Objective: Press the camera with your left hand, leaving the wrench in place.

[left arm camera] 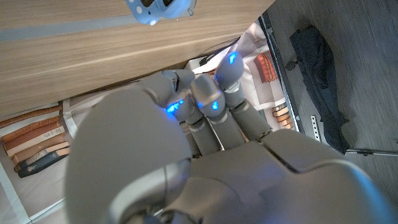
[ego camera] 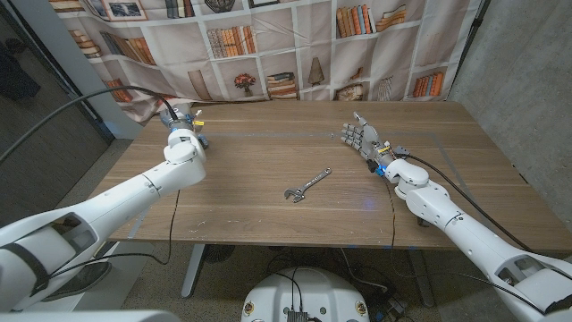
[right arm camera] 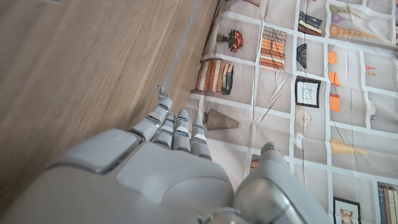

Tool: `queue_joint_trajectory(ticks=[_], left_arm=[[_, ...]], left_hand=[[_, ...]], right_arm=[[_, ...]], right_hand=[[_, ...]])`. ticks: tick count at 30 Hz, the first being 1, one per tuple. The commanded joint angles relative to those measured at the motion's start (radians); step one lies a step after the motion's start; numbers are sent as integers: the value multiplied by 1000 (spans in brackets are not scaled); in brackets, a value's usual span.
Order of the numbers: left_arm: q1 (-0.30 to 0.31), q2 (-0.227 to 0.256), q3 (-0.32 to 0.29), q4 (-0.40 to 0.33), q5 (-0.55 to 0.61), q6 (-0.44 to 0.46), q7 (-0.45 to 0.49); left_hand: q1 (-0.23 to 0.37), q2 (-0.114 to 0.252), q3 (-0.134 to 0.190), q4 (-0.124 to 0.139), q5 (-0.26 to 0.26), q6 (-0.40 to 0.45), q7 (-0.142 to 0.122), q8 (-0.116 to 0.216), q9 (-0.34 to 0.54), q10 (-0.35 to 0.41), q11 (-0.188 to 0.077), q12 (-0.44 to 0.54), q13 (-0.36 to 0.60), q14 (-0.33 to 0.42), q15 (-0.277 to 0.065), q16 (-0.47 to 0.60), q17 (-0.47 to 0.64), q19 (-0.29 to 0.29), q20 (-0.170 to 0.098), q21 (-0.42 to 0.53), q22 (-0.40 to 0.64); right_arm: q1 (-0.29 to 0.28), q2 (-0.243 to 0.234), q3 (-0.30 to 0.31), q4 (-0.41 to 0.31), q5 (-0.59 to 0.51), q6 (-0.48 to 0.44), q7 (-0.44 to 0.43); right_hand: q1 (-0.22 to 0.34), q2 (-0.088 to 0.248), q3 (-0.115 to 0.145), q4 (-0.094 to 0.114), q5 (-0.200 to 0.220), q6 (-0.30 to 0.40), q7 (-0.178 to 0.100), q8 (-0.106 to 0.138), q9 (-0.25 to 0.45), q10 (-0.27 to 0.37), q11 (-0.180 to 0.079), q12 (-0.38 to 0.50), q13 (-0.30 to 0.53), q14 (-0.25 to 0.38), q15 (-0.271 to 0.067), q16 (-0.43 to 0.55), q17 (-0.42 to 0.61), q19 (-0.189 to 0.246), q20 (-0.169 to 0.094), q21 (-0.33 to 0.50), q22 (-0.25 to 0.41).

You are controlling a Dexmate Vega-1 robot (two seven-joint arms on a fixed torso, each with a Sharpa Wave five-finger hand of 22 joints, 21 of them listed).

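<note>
A small blue and white camera (left arm camera: 158,9) sits on the wooden table (ego camera: 268,152) near its far left corner. In the head view the camera (ego camera: 201,139) peeks out just right of my left wrist. My left hand (ego camera: 181,121) hovers beside it at the table's back edge, and its fingers (left arm camera: 211,99) poke out curled closed past the edge with nothing in them. I cannot tell whether the hand touches the camera. A silver wrench (ego camera: 307,185) lies alone at mid-table. My right hand (ego camera: 362,139) stands upright at the right, fingers spread and holding nothing.
A bookshelf-printed curtain (ego camera: 295,45) hangs right behind the table's far edge. Black cables (ego camera: 80,100) run in from the left. A concrete wall (ego camera: 527,98) stands to the right of the table.
</note>
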Motion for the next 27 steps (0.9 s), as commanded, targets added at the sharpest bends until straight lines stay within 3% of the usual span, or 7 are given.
queue_joint_trajectory(ticks=[1,10,27], left_arm=[[-45,-8,57,47,33,6,-75],[-65,7,80,67,32,-46,-151],[-78,1,98,81,63,-42,-214]], left_hand=[[-9,4,13,-1,-4,17,1,-7,1,6,-2,3,3,3,-3,-8,-7,-8,-40,15,-3],[-19,6,23,-2,-8,23,-5,-16,1,4,-4,-1,-4,11,-4,-4,-6,-21,-40,30,-30],[-38,10,34,-3,-19,39,-5,-19,2,-1,-5,-7,-8,7,-5,-10,-13,-37,-41,56,-86]], right_arm=[[5,-1,-3,-4,1,-13,-1],[9,-2,-7,-4,-5,-16,2],[23,1,-14,-2,-6,-32,4]], right_hand=[[9,2,-3,-2,2,8,0,3,5,12,-1,11,5,3,2,4,5,10,1,3,4],[9,2,-3,-1,2,8,0,3,5,12,-2,11,5,5,2,4,5,10,1,3,4],[9,3,-4,-1,2,8,1,3,5,15,1,12,5,7,2,4,5,11,1,3,4]])
